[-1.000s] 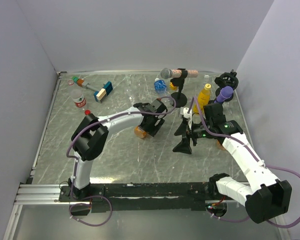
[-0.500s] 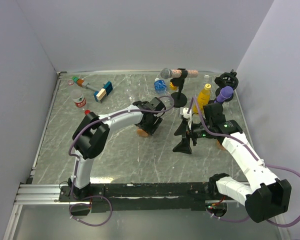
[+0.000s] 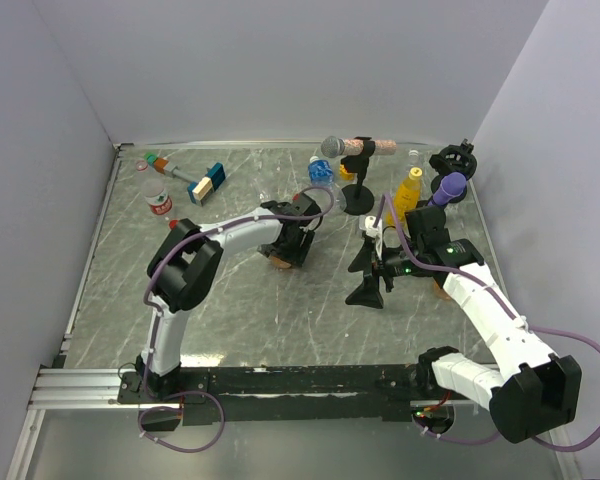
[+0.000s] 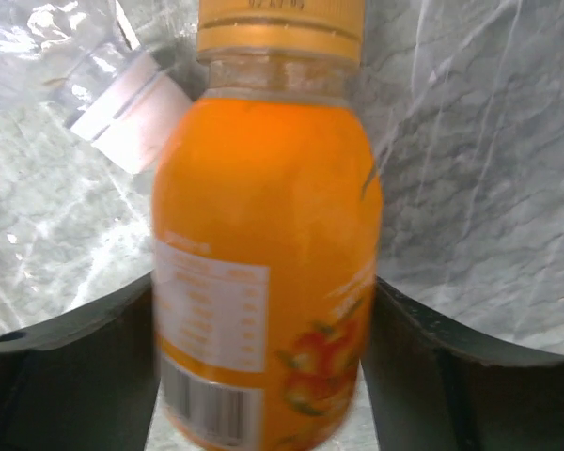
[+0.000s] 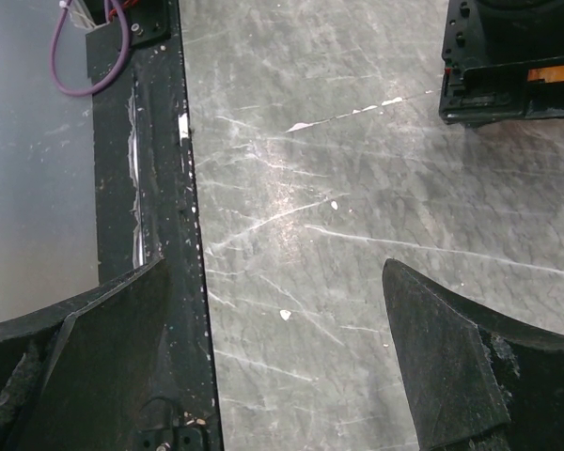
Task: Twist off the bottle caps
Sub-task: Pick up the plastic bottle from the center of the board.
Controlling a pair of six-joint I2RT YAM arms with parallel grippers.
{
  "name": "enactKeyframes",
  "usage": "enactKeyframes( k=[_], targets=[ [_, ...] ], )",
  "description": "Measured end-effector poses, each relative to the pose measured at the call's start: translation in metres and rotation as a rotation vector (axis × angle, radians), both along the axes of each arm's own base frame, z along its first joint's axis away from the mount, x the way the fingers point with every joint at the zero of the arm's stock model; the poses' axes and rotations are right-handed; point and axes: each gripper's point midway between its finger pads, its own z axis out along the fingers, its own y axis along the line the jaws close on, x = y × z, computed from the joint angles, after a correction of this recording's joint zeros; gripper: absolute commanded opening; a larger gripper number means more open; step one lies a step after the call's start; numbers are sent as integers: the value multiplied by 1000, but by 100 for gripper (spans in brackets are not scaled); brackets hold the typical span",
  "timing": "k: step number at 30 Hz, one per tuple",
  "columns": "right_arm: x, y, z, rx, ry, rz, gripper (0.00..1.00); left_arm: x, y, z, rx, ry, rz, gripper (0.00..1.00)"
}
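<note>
Orange bottle [image 4: 263,282], cap [image 4: 280,23] at far end

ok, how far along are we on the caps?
Done: one red cap lies loose near the red-label bottle. Now: the left gripper is closing on the orange bottle, its orange cap on; the right gripper is open over the table. Left: that cap, the white cap on the clear bottle beside it, and likely the yellow bottle at the back.
</note>
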Motion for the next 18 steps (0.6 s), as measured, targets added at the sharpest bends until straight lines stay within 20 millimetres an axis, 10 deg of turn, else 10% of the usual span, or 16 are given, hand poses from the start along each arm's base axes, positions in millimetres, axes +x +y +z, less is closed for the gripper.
enactKeyframes(
  k=[8,18],
  targets=[
    [-1,0,-1,-3,-4,5,100,1,-2,0,-16,-6,37,39],
    [-3,-1,-2,-7,-11,20,100,-43,19,14,-31,-35,-78,28]
  ],
)
